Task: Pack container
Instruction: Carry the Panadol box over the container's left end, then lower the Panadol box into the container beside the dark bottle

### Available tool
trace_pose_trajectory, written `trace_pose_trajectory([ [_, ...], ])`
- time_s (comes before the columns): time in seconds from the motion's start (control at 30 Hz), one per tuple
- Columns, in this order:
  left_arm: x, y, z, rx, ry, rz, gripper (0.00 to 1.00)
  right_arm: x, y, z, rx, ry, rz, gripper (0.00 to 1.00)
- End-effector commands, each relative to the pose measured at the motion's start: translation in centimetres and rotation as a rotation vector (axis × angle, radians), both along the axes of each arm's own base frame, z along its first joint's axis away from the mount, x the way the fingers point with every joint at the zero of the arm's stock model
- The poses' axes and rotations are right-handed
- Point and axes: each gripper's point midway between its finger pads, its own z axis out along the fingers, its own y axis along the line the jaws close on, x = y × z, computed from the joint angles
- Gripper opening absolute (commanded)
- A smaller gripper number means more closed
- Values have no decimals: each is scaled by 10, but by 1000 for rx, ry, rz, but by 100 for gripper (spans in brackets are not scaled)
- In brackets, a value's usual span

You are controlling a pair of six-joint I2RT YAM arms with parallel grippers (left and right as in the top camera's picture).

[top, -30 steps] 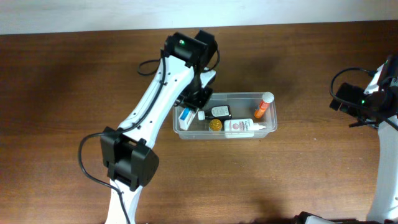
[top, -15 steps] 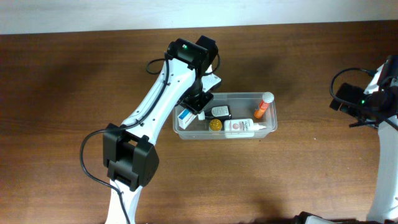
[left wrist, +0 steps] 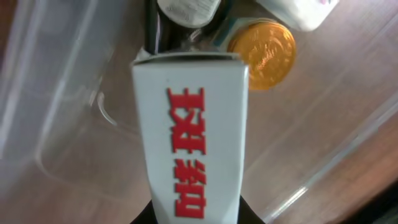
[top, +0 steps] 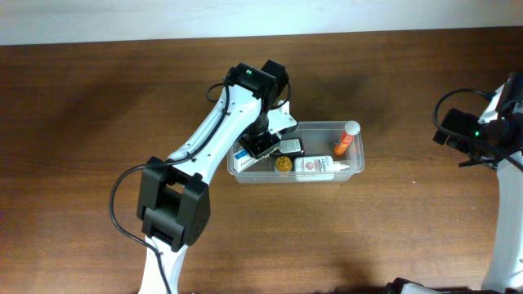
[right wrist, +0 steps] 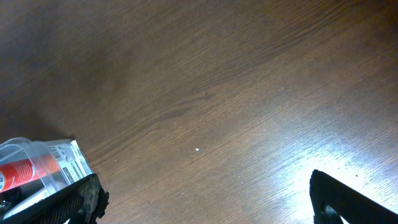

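The clear plastic container (top: 327,126) sits at mid-table. Its wall shows in the left wrist view (left wrist: 59,93), and one corner shows in the right wrist view (right wrist: 37,163). My left gripper (top: 265,140) is over the container's left end, shut on a white box with red characters (left wrist: 189,137). The box's blue-and-white side (top: 242,156) lies in the left end. A gold cap (left wrist: 264,53) sits just beyond the box. My right gripper (right wrist: 205,211) is open and empty above bare table, far right of the container (top: 459,136).
Inside the container lie an orange tube with a white cap (top: 346,140), a white tube (top: 325,167), a gold-capped jar (top: 283,164) and a small dark bottle (top: 290,148). Brown wood table surrounds the container. A white wall edge runs along the back.
My left gripper has moved lower over the container's left end, with the box in it. The right arm has not moved.
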Motion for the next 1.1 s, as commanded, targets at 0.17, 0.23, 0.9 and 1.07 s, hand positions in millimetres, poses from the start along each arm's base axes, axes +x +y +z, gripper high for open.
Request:
trace_pose_trajectory([
  [0.17,8,-8,8,-45,-61,-84,20,2,-2,5,-3,-17,-7,98],
  [0.23,10,-9,8,-49,-69,-86,20,2,-2,5,-3,-16,-7,98],
  [0.9,1,-4,7,-30,-29,-86,34,2,-2,5,-3,-17,-7,98],
  [1.07,6,-7,7,-44,-53,-86,45,2,-2,5,-3,-17,-7,98],
])
